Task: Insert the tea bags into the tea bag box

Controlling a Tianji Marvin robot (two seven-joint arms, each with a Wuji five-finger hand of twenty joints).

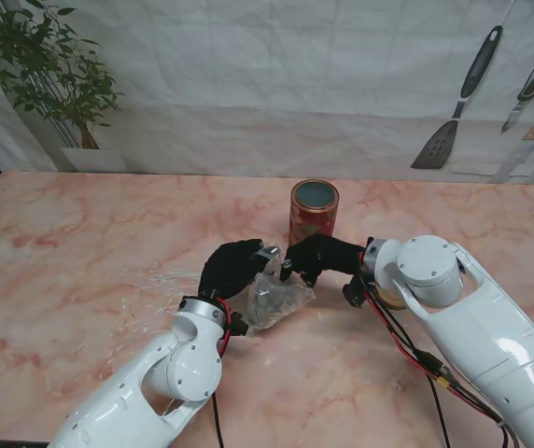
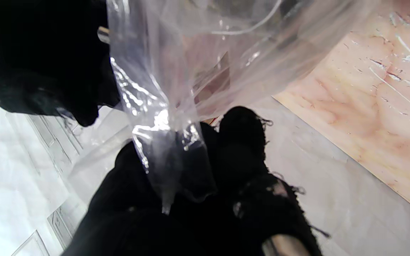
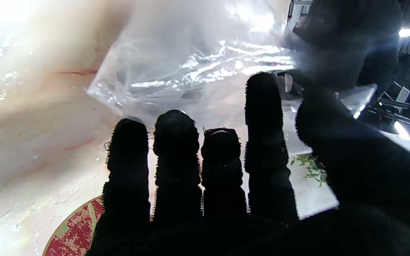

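A red round tea tin [image 1: 314, 215] stands open-topped at mid-table; its lid [image 3: 73, 231] shows in the right wrist view. Just nearer to me lies a clear plastic bag [image 1: 278, 299] with dark tea bags inside. My left hand [image 1: 232, 266], in a black glove, pinches the bag's upper left edge, and the film [image 2: 169, 142] is bunched between its fingers [image 2: 240, 142]. My right hand [image 1: 321, 255] meets the bag's top edge from the right. Its index finger [image 3: 262, 106] and thumb close on the crinkled film [image 3: 198, 71]. The bag hangs between both hands, its bottom resting on the table.
A potted plant [image 1: 52, 75] stands at the far left corner. Kitchen utensils [image 1: 454, 121] hang on the back wall at the right. A small brownish object [image 1: 390, 297] sits half hidden behind my right wrist. Shiny scuffs [image 1: 155, 289] mark the marble table to the left.
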